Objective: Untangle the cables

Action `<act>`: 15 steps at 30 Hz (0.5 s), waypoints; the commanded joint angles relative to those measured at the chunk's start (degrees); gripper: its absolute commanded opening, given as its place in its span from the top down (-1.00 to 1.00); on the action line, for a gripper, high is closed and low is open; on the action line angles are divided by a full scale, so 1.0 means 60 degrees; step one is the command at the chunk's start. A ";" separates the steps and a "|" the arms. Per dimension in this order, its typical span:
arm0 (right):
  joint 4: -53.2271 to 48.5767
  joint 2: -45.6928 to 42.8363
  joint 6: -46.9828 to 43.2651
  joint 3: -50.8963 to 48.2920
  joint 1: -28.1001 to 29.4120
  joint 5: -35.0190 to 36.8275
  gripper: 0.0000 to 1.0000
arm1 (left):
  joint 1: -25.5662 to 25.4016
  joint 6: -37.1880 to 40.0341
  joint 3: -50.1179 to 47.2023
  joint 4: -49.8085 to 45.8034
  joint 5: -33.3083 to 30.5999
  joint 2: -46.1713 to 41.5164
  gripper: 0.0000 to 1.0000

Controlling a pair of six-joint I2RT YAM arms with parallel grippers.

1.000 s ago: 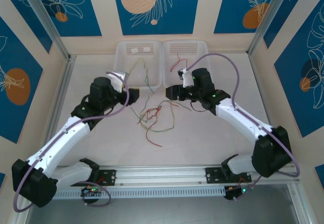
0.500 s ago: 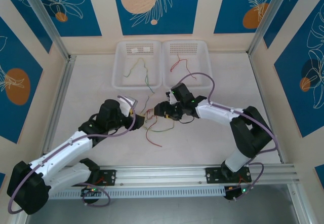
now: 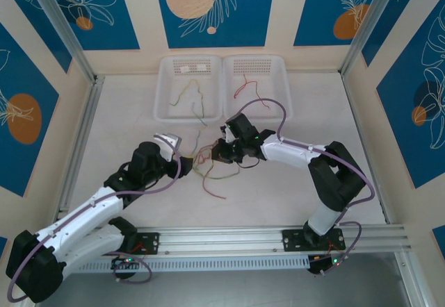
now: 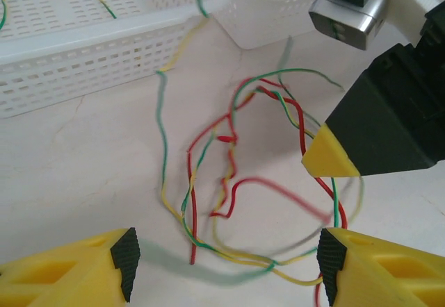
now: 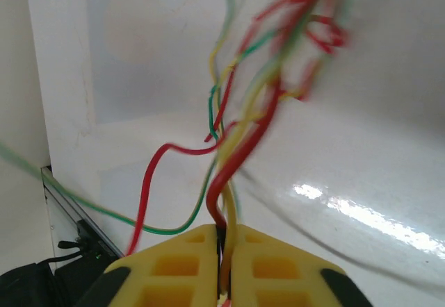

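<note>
Shows tangle of thin red, green & tan cables [image 3: 212,164] [image 4: 236,154] on table [image 3: 313,196], just in front of white baskets [image 3: 163,95], w/ a few more strands inside them. Puts R gripper [image 3: 217,151] [image 5: 224,241] in front of baskets at tangle's right edge, pressed together, pinching red & yellow strands. Puts L gripper [image 3: 183,157] [image 4: 224,265] in front of baskets at tangle's left, spread wide, tangle lying ahead between its tips.

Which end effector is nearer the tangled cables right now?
Right. The right end effector is shut on strands of the cables, touching them. The left end effector is open at the tangle's near edge, gripping nothing.
</note>
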 commanded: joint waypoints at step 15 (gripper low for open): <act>-0.2285 -0.2041 -0.2743 0.1196 0.0024 -0.0658 1.00 | -0.0080 0.0046 0.0347 0.0323 -0.0536 0.0125 -0.44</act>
